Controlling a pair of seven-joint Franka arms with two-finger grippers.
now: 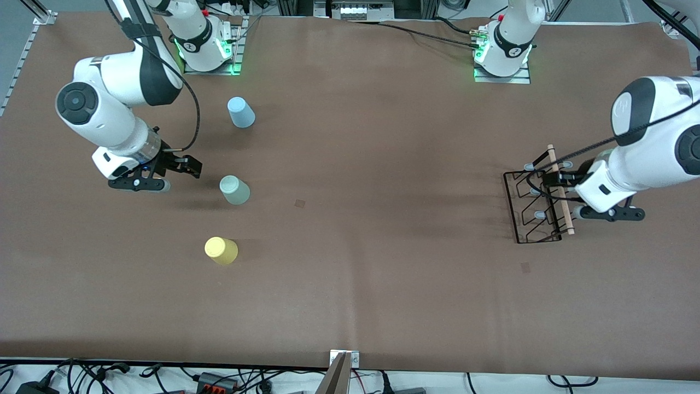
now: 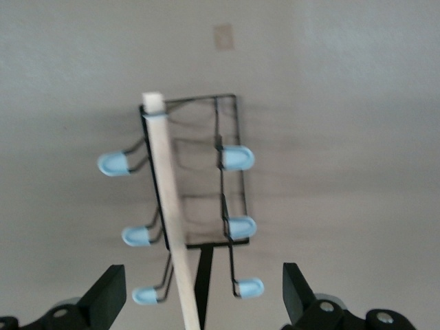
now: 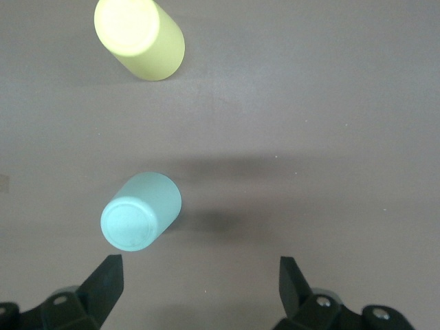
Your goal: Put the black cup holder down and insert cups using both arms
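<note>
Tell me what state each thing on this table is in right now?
Black cup holder: on the table, no cups on it.
Green cup: upside down, untouched.
Yellow cup: upside down.
Blue cup: upside down.
Left gripper: open above the holder's handle.
Right gripper: open beside the green cup.

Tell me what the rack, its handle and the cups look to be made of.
Rack: thin black wire, likely coated metal, with an open bent-rod frame.
Handle: pale, matte rod, probably bare wood.
Peg tips: smooth light caps, seemingly plastic or rubber.
Green cup, yellow cup, blue cup: plain opaque pastel walls with a soft sheen, most likely plastic.
</note>
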